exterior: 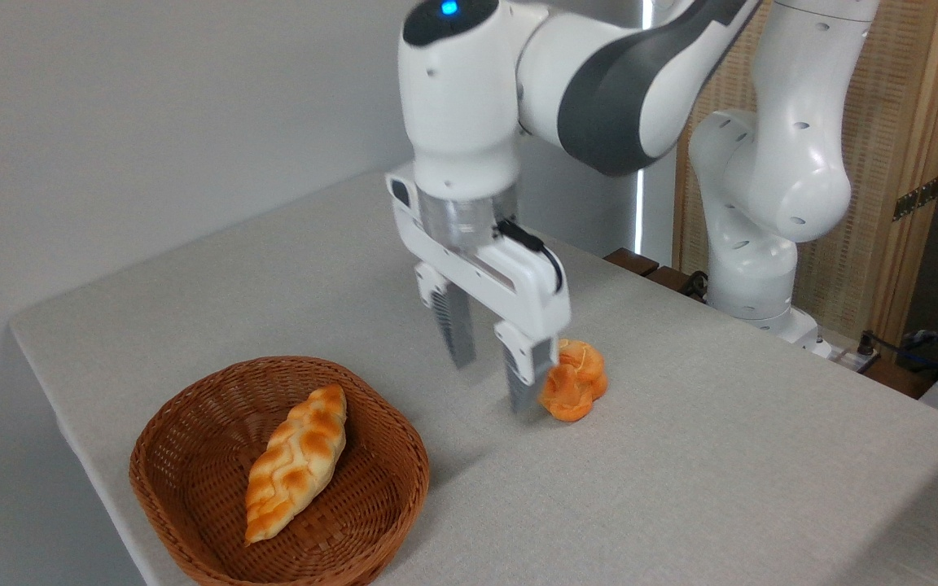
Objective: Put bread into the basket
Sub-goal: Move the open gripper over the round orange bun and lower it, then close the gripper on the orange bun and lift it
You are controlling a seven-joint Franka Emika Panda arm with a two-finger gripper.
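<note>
Gripper [492, 381]: white, two grey ribbed fingers parted and empty, hanging low just at 9 o'clock of the small knobbly orange bun [576, 389]. Bun is sitting on the grey cloth-covered bench [681, 488], ungrasped, at about 2 o'clock from the oval brown wicker basket [387, 496]. Basket is holding only a long pale-golden braided loaf [296, 462]. Grasping, carrying and dropping are all remaining.

open hand [492, 384] beside bread [575, 380], basket [192, 415]
</note>
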